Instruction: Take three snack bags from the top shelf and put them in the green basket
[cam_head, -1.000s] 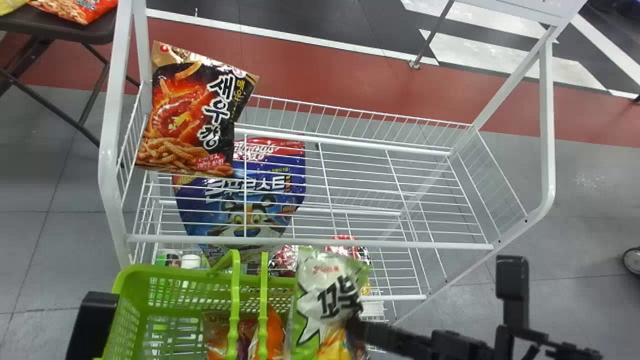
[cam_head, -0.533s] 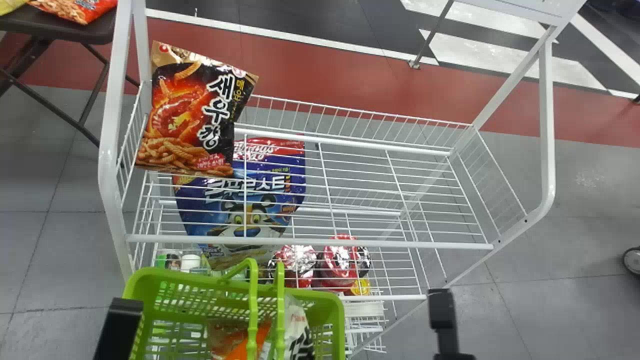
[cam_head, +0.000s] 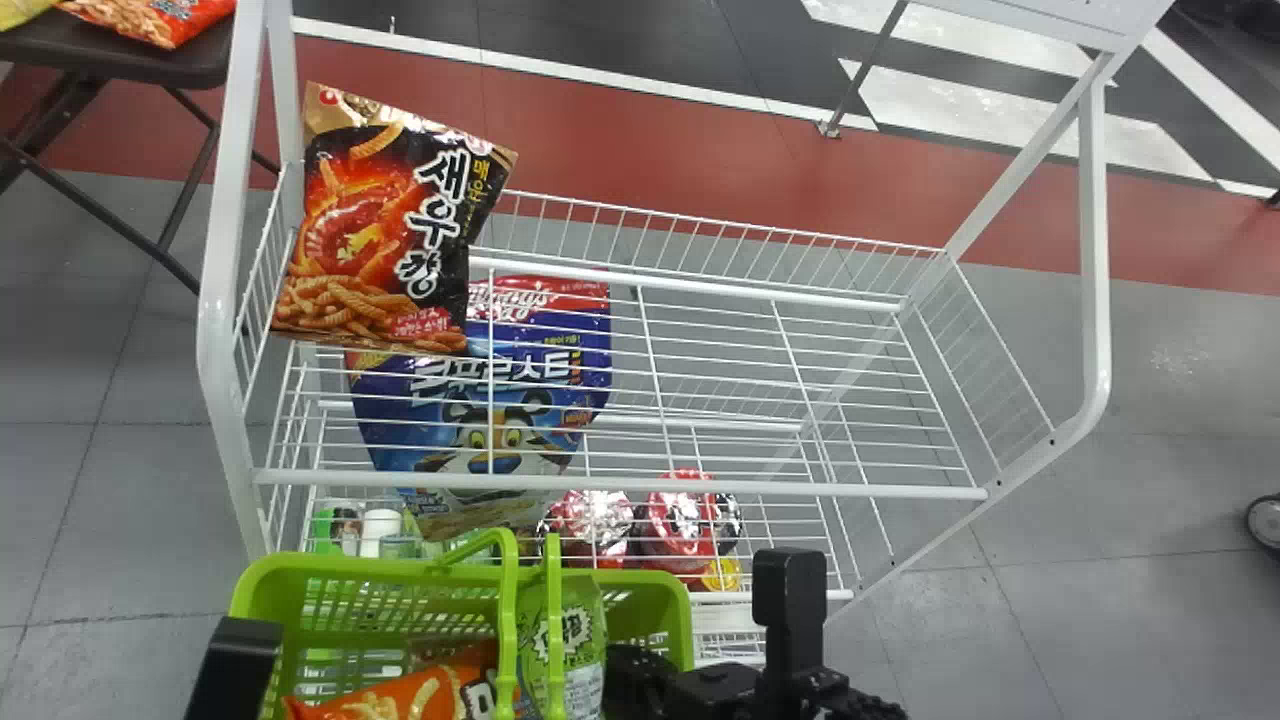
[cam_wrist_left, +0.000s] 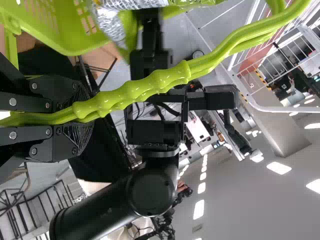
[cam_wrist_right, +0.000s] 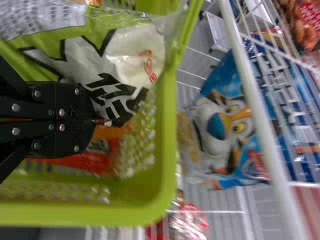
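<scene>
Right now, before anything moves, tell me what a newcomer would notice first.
The red-and-black bag at the left end of the top shelf probably jumps out first. Next comes the bright green basket in front of the rack, its handles between the left fingers. Below the top shelf, the blue bag also draws the eye.

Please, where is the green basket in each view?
Head view: basket at the bottom edge, mostly left of centre.
Left wrist view: basket beside its handles, which the left gripper grips.
Right wrist view: basket behind the right gripper.
Shared landmark: white rack.
</scene>
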